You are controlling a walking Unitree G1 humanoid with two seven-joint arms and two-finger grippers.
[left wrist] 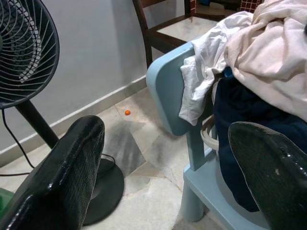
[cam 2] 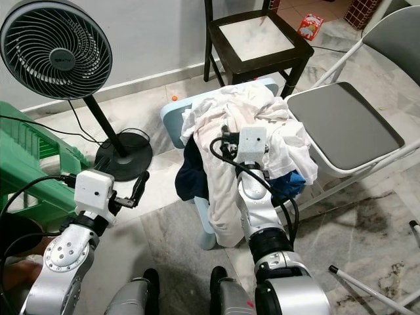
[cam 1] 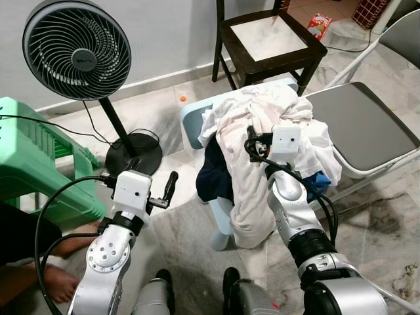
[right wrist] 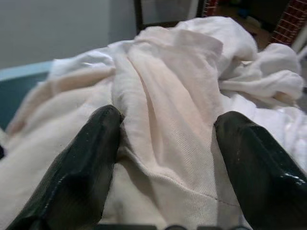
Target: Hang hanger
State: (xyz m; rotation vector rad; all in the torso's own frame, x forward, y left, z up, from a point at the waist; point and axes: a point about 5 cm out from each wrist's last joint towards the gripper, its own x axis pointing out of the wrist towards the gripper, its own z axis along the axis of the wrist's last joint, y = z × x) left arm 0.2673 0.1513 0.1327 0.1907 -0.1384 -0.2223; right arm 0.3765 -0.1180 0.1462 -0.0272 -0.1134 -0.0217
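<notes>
Soft cloth over smooth plastic, on veined stone.

Heaped on the pale blue smooth plastic child's chair [cam 1: 197, 125]: matt, creased cream and white cotton garments [right wrist: 163, 120], dark navy cloth [cam 1: 213, 174] beneath. Behind that chair, a dark varnished wooden chair with a marbled seat [cam 1: 269, 36]; beside it, a folding chair of grey matt padding and glossy white metal tube [cam 1: 361, 125]. Glossy black rubbery right gripper fingers [right wrist: 81, 167] open just over the cream cloth. Polished marble-look floor tiles [cam 1: 374, 223] underneath.

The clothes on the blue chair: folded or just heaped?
Heaped: the clothes lie crumpled, spilling over the blue chair, under the open right gripper.
</notes>
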